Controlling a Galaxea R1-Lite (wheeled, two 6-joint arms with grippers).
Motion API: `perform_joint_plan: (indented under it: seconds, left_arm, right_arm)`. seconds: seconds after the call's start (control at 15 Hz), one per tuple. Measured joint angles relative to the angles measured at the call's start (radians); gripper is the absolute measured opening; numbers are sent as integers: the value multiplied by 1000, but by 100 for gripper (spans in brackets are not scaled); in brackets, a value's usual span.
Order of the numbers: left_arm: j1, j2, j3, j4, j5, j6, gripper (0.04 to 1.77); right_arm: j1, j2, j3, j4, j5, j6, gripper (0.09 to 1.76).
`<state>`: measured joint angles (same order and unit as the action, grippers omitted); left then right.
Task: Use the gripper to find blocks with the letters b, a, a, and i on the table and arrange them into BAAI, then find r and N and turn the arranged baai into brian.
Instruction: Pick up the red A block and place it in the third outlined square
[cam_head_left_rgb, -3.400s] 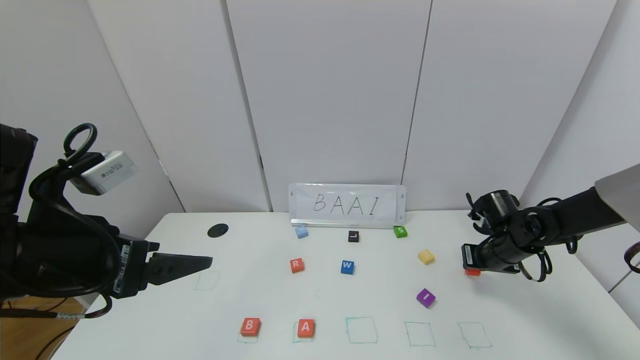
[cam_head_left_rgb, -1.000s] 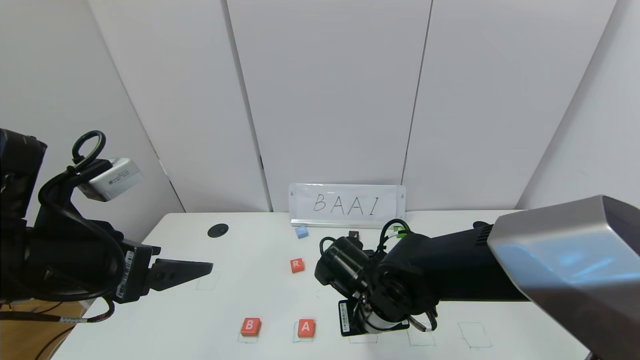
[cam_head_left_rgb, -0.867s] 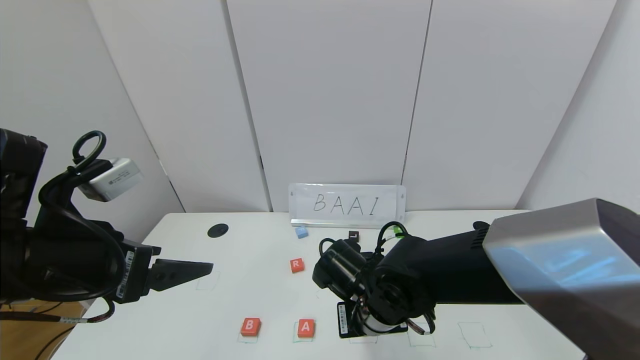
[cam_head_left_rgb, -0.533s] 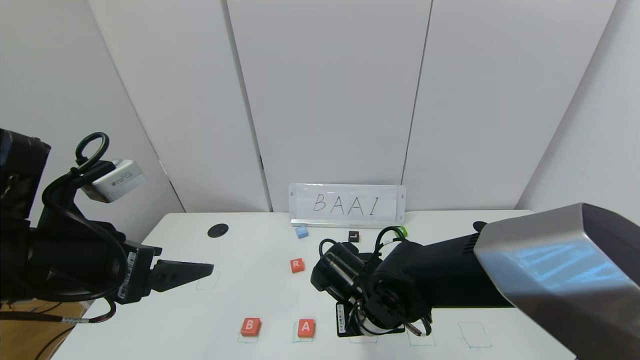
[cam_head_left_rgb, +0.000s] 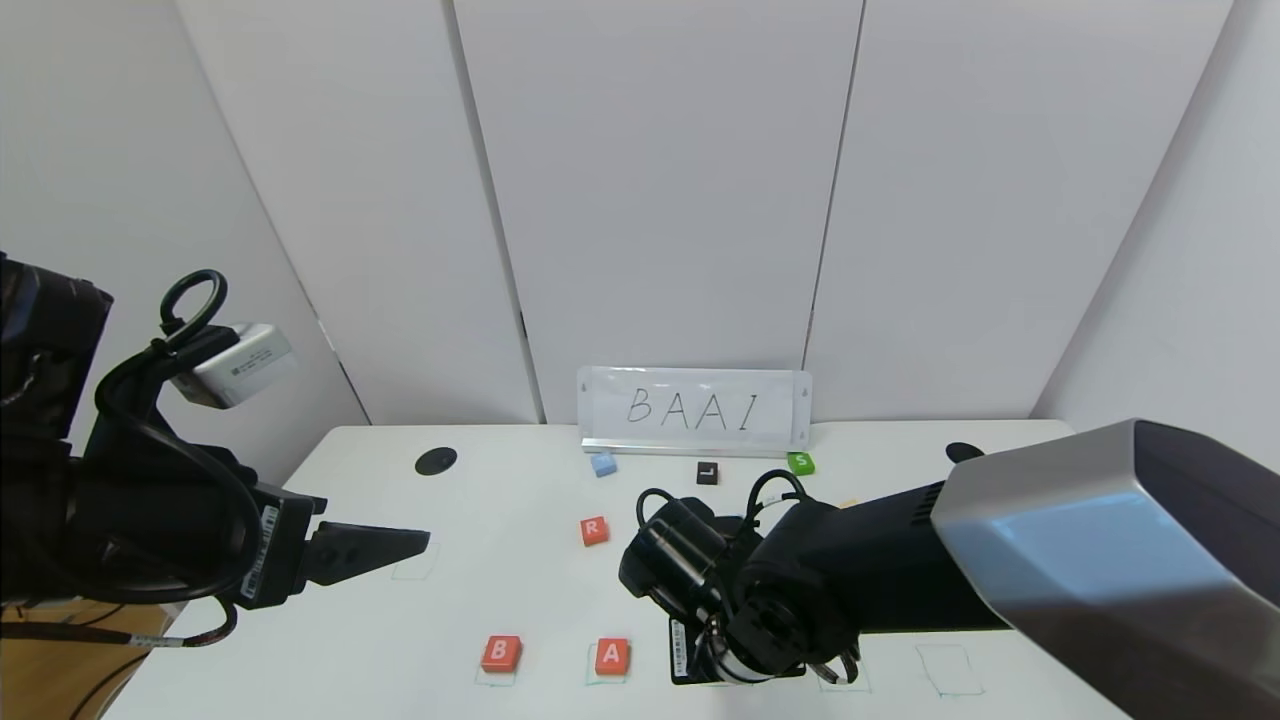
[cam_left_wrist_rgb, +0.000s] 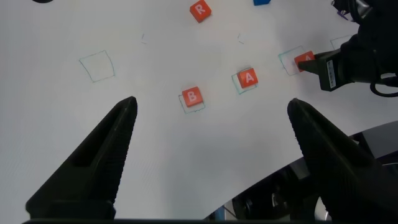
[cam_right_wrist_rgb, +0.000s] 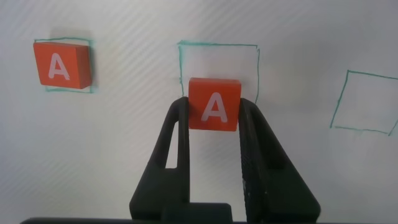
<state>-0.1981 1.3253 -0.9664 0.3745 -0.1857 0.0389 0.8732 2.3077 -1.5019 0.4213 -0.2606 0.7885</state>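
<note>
On the white table (cam_head_left_rgb: 450, 620), an orange-red B block (cam_head_left_rgb: 500, 653) and an orange-red A block (cam_head_left_rgb: 611, 656) sit on the first two green outlines near the front edge. My right gripper (cam_right_wrist_rgb: 214, 112) is shut on the second orange-red A block (cam_right_wrist_rgb: 214, 104), just above the near edge of the third outline (cam_right_wrist_rgb: 217, 61). In the head view my right wrist (cam_head_left_rgb: 740, 640) hides that block. The R block (cam_head_left_rgb: 594, 530) lies behind the row. The purple I block is hidden behind my right arm. My left gripper (cam_head_left_rgb: 400, 545) is open and empty, off to the left.
A BAAI sign (cam_head_left_rgb: 694, 410) stands at the back. A light blue block (cam_head_left_rgb: 602, 463), a black L block (cam_head_left_rgb: 707, 472) and a green S block (cam_head_left_rgb: 800, 462) lie before it. Empty green outlines show at the right (cam_head_left_rgb: 945, 668) and at the left (cam_head_left_rgb: 415, 562).
My right arm has swung from the far right of the table to the front row with the A block, then settled low over the third outline. The left arm has barely moved.
</note>
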Motion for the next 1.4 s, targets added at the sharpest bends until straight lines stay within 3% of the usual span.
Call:
perform_joint_plan:
  seconds: [0.53,1.4]
  left_arm:
    - [0,-1,0,0,-1,0,172]
    - [-1,-3,8,0,-1,12,172]
  right_arm:
    - [3,-3,87,-119,4,1,53]
    - [-8,0,113,-128,2,2,53]
